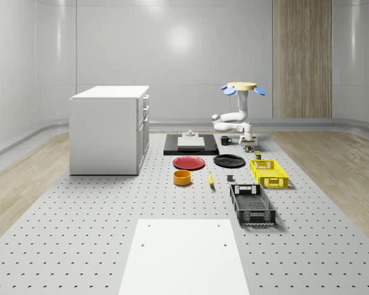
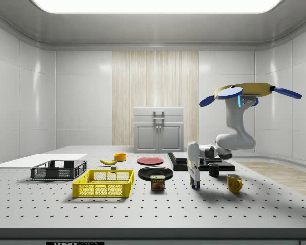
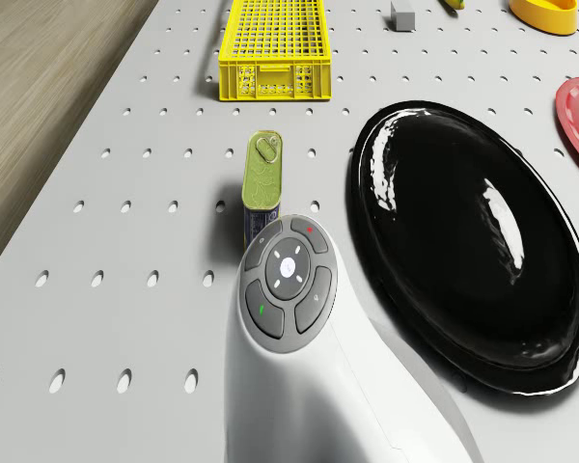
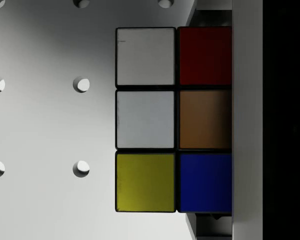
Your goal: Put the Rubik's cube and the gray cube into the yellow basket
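The Rubik's cube [image 4: 145,120] lies right under the wrist camera, and my gripper [image 4: 210,120] is shut on it, the jaws pressing two opposite sides. In the side view the gripper [image 2: 195,176] points straight down onto the cube [image 2: 195,183], which is at table level; I cannot tell whether it touches. The drone [image 1: 242,88] hovers over the table's far right part, arm bent downward. The yellow basket [image 1: 269,173] stands nearer the front, its inside bare. The small gray cube [image 1: 230,179] sits left of the basket [image 3: 273,48] and shows in the drone view [image 3: 402,13].
A tin can [image 3: 262,178] stands between gripper and basket. The black plate [image 1: 229,161], red plate [image 1: 189,163], orange bowl [image 1: 182,177] and banana [image 1: 210,179] lie mid-table. A black crate [image 1: 252,204] sits in front of the basket. A white cabinet [image 1: 111,129] stands left; mugs [image 2: 234,182] are near the arm.
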{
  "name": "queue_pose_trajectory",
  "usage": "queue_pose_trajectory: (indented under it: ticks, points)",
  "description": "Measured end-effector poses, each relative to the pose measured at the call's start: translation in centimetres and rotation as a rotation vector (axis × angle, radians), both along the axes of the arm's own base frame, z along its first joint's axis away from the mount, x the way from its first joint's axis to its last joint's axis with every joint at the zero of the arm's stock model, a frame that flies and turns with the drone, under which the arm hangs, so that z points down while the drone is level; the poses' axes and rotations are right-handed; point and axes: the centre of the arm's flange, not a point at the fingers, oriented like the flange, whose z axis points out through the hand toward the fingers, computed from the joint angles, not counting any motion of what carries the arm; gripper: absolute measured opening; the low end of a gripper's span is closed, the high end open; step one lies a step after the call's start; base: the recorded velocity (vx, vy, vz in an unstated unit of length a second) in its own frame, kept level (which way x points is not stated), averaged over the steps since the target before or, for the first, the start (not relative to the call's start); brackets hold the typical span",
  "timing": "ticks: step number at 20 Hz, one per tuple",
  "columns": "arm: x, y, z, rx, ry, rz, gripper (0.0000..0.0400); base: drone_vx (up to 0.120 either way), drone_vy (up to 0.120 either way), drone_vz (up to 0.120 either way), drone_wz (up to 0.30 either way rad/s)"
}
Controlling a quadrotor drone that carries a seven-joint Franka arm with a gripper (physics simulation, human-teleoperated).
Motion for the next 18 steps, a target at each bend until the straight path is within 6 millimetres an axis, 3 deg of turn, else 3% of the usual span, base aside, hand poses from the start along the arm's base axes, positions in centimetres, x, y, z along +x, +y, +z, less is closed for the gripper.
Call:
queue_pose_trajectory:
  ticks: [3, 9, 18]
  points:
    - [-0.1, 0.0, 0.06, 0.0, 0.0, 0.0, 0.04, 0.0, 0.0, 0.0, 0.0]
    - [-0.17, 0.0, 0.11, 0.0, 0.0, 0.0, 0.0342, 0.0, 0.0, 0.0, 0.0]
    - [-0.19, 0.0, 0.12, 0.0, 0.0, 0.0, 0.0327, 0.0, 0.0, 0.0, 0.0]
